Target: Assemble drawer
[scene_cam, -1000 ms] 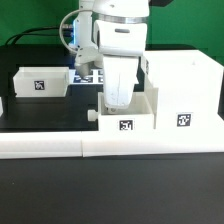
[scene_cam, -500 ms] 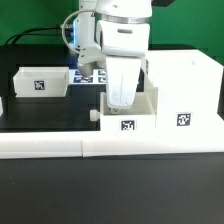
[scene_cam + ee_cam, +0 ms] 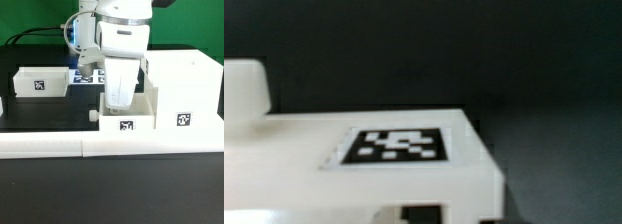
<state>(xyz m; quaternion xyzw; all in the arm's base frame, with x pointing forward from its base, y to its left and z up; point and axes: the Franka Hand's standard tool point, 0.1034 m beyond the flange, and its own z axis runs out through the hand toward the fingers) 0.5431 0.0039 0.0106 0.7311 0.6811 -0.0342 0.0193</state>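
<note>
A small white tray (image 3: 127, 122) with a marker on its side and a knob (image 3: 93, 114) at the exterior view's left stands against the tall white box shell (image 3: 186, 90). My gripper (image 3: 118, 101) reaches down into this tray, its fingers close together on a tray wall. A second tray (image 3: 42, 83) with a marker lies apart at the left. The wrist view shows the gripped tray's white side with a marker (image 3: 402, 146) close ahead. My fingertips are not clear there.
The long low white border wall (image 3: 60, 147) runs along the front, just before the tray and shell. The marker board (image 3: 88, 75) lies behind my arm. Dark table shows between the two trays.
</note>
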